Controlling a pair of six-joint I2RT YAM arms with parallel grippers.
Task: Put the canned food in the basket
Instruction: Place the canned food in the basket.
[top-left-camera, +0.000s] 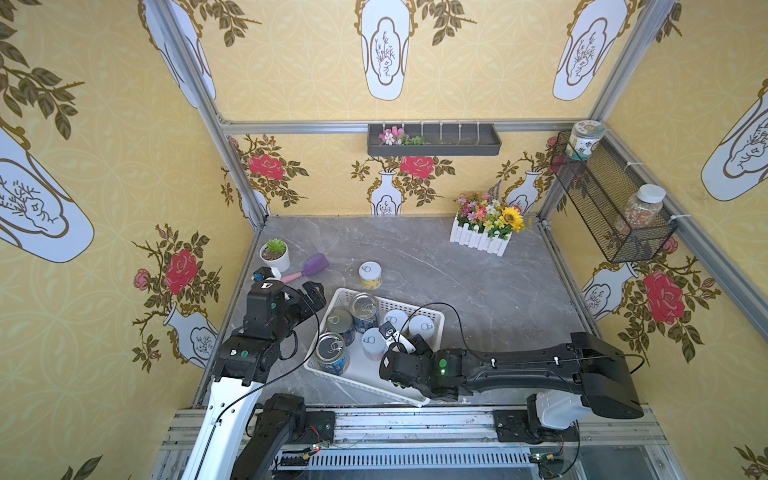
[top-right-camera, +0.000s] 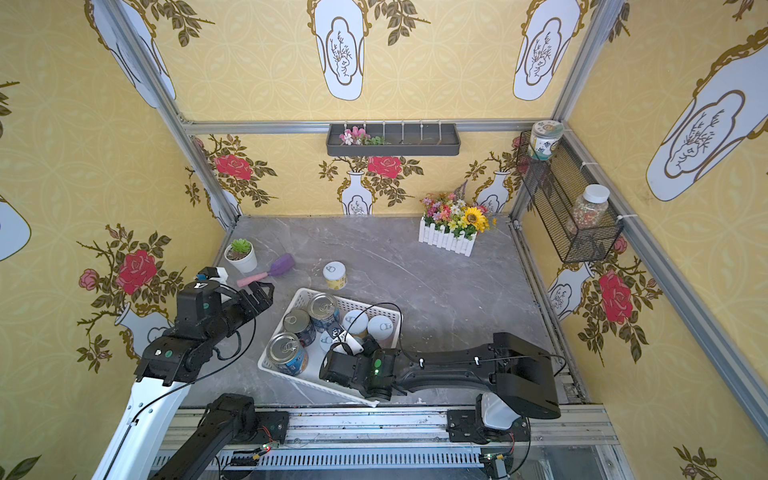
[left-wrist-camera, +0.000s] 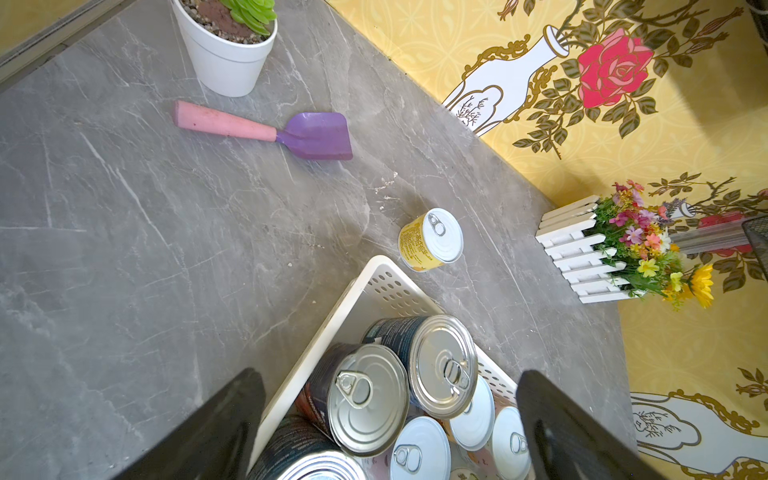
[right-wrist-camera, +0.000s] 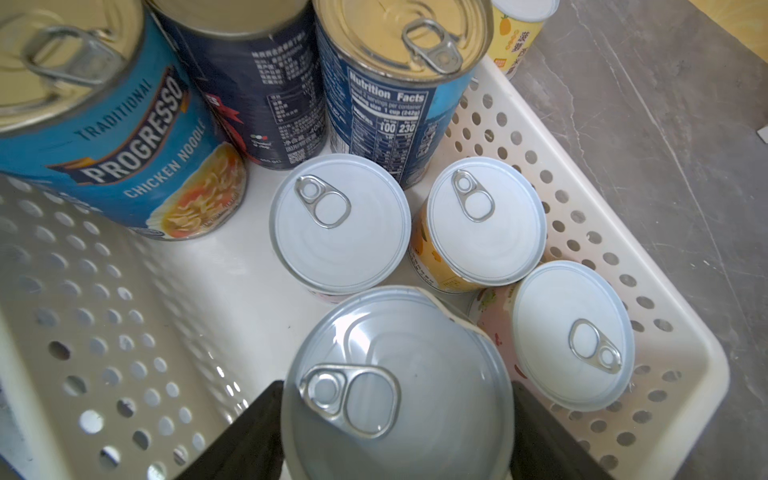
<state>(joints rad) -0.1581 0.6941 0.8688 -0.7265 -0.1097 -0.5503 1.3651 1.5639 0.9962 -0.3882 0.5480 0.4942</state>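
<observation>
Six cans (right-wrist-camera: 338, 224) standing in basket (right-wrist-camera: 602, 249). My right jaws gripping seventh can (right-wrist-camera: 395, 374) over basket, not released. Left jaws wide, empty. Yellow can (top-left-camera: 370, 275) on bench (top-left-camera: 478, 291), yet to go.

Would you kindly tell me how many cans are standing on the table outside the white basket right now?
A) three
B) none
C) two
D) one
D: only the yellow-labelled can stands on the grey table beyond the white basket. The rest are inside it or, like the white-lidded can in the right gripper, held over it.
</observation>
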